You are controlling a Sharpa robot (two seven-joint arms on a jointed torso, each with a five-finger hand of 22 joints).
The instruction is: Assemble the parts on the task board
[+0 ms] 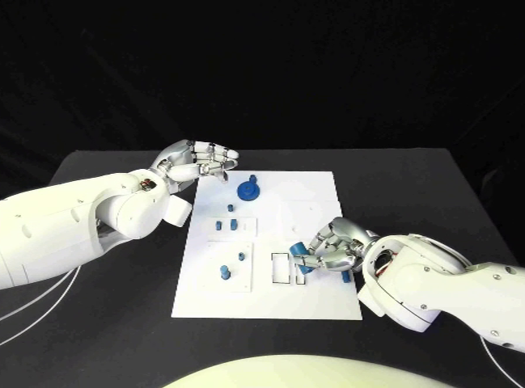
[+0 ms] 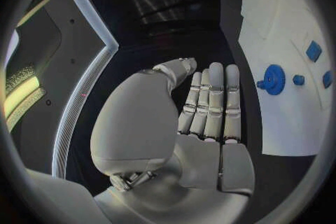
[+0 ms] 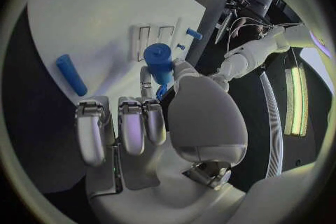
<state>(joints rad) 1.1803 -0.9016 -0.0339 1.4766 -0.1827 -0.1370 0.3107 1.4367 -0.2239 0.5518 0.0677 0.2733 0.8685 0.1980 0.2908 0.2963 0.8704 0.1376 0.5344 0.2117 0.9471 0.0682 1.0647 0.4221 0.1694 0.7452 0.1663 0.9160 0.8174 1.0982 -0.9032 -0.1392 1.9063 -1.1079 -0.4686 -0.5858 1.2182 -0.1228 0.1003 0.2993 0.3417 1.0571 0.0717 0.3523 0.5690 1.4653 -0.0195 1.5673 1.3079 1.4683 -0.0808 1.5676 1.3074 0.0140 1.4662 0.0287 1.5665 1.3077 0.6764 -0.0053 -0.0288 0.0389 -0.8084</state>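
The right hand pinches a short blue cylindrical peg between thumb and fingers, above the right part of the flat white rectangular task board, near two rectangular slots. The peg's long axis runs roughly across the fingers, its flat free end pointing toward the slots; its tilt relative to the board cannot be told. The left hand hovers at the board's far left corner, fingers straight and together, holding nothing. A blue toothed gear stands nearby. Risk, as judged: the light pinch may let the peg pivot, so it meets its seat askew and jams or drops.
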